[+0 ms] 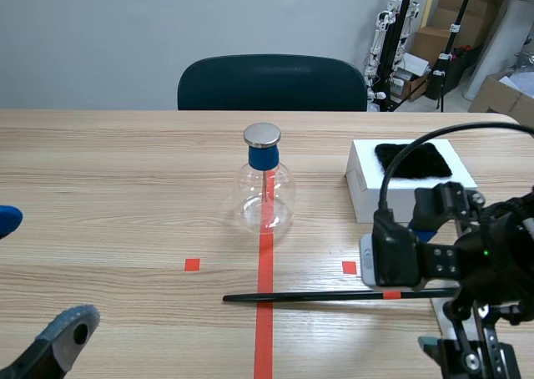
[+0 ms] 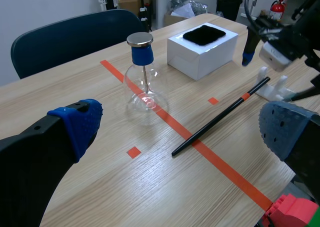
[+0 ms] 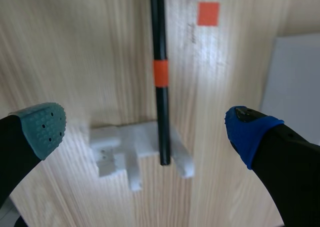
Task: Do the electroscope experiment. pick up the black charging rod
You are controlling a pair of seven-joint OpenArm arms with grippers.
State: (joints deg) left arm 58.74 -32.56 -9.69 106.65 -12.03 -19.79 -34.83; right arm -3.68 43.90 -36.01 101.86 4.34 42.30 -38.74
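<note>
1. The thin black charging rod (image 1: 334, 295) with an orange-red band lies flat on the light wooden table (image 1: 108, 187). It crosses the red tape line, and its banded end rests on a small white plastic cradle (image 3: 135, 154).
2. The right gripper (image 3: 147, 129) hangs over that end. Its fingers are spread wide, one on each side of the rod, and neither touches it.
3. The left gripper (image 2: 183, 126) is high over the table's near left side, well apart from the rod. Its blue-padded fingers are also spread and hold nothing.
4. A clear glass flask electroscope (image 1: 264, 191) with a blue stopper and a round metal cap stands upright on the tape line beyond the rod.
5. To its right sits a white box (image 1: 371, 191) with a black furry cloth (image 1: 411, 160) on top.
6. A dark teal chair (image 1: 271, 83) stands behind the far edge of the table.
</note>
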